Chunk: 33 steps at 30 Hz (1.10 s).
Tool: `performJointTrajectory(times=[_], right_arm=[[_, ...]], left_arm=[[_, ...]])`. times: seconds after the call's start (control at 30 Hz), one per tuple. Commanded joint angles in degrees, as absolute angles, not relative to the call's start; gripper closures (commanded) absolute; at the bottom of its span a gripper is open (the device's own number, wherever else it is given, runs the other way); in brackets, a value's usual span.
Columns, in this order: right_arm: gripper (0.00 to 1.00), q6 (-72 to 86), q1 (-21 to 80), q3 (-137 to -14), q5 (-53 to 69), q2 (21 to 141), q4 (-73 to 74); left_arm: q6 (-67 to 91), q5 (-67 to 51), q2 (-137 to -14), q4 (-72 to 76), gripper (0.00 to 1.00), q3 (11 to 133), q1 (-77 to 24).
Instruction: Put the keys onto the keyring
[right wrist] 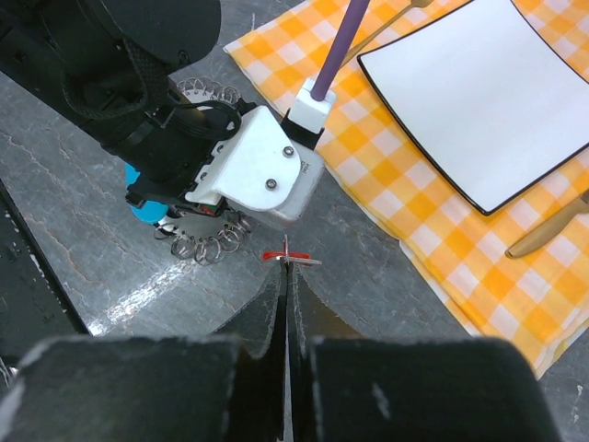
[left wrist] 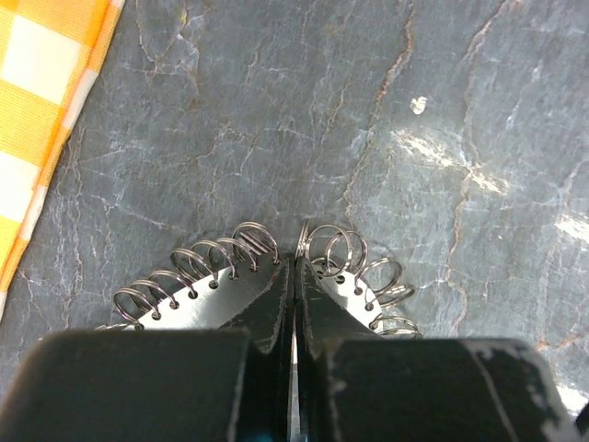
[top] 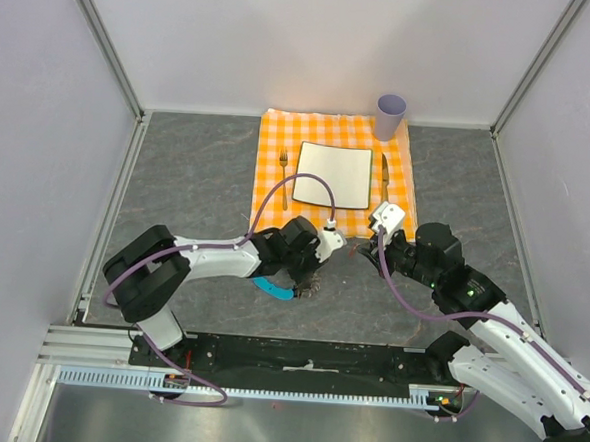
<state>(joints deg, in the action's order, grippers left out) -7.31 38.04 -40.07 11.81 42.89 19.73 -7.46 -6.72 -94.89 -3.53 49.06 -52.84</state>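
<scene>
1. Check the left gripper [left wrist: 294, 272]. Its fingers are pressed together on the keyring [left wrist: 198, 287], pinching one thin ring that stands up at the fingertips. The keyring sits low over the bench [left wrist: 276, 110], just off the near edge of the checked cloth [right wrist: 405, 184]. You cannot tell whether it rests on the bench or is lifted just clear. Its blue tab [right wrist: 138, 208] is on the side away from the right arm.
2. Check the right gripper [right wrist: 287, 276]. Its fingers are closed on the key [right wrist: 278, 255], which is held at the very tips with the red head across them and the short blade pointing sideways. The key is well above the keyring's row of wire loops and apart from them.
3. Treat the step in hand as threading: bring the hole in the key to the open end of a loop. The hole is too small to make out, so judge alignment by the red head.
4. Hold the left arm steady. A firm clamp on the ring should stop the loops swinging away when the key touches them.
5. Advance the right arm slowly, along the line of the chosen loop and not across it.
6. Watch the grip. Only a small area of the key is held, so it may twist or slip out if pushed against the wire.
7. Do not release the key until the loop visibly passes through its head.
</scene>
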Motion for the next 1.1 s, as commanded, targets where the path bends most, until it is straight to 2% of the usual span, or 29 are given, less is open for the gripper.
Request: performJointTrajectory(times=[0.0, 0.43, 0.83, 1.07], right_arm=[[1.0, -7.12, 38.32, -39.64, 13.44, 41.92, 17.05], [1.0, -13.7, 38.84, -40.6, 22.59, 43.68, 19.24], [1.0, -19.86, 46.93, -42.8, 17.14, 53.43, 23.03], [1.0, -19.69, 47.11, -42.54, 16.17, 57.04, 21.36]], left_arm=[[-7.2, -10.02, -90.62, 1.3, 0.98, 47.55, -53.0], [-14.23, -15.82, -77.52, 11.16, 0.98, 39.11, -52.91], [-19.51, -18.54, -74.27, 18.63, 0.98, 32.35, -52.91], [-19.87, -20.48, -69.62, 23.28, 0.98, 28.57, -52.91]])
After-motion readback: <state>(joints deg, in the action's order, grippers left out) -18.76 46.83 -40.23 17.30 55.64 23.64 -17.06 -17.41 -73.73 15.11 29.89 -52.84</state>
